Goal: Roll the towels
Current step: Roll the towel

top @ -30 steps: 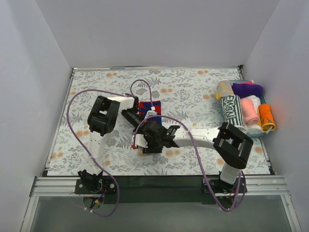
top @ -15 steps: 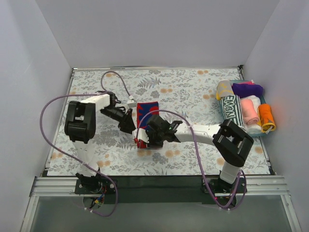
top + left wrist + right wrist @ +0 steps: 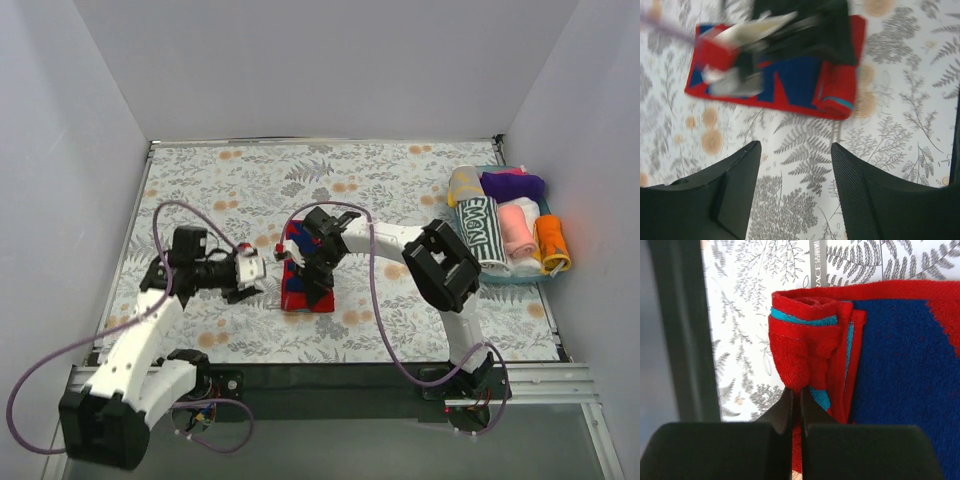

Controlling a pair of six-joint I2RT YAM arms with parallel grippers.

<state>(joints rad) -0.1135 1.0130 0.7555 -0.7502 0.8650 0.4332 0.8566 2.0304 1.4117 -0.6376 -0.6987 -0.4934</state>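
Finds the red and blue towel (image 3: pixel 298 298) lying on the fern-printed table (image 3: pixel 400 190), a little nearer than centre, with one short end curled over into the start of a roll. Keeps that end pinched in the right jaws, pressed together on the doubled red hem with its teal stripe. Differs from a second ago on both sides: closes the right jaws, then half apart over the cloth, and draws the left jaws back to the left, now apart, just beside the towel and touching nothing. Reads as a handover, with the rolling likely left to the right side and barely begun. Gives the whole layout only from above, including the finished rolls (image 3: pixel 485 225) and a salmon-pink towel (image 3: pixel 515 230) packed at the far right. Reveals the pinch only through the right wrist view. Confirms the bare print between towel and left jaws only through the left wrist view.
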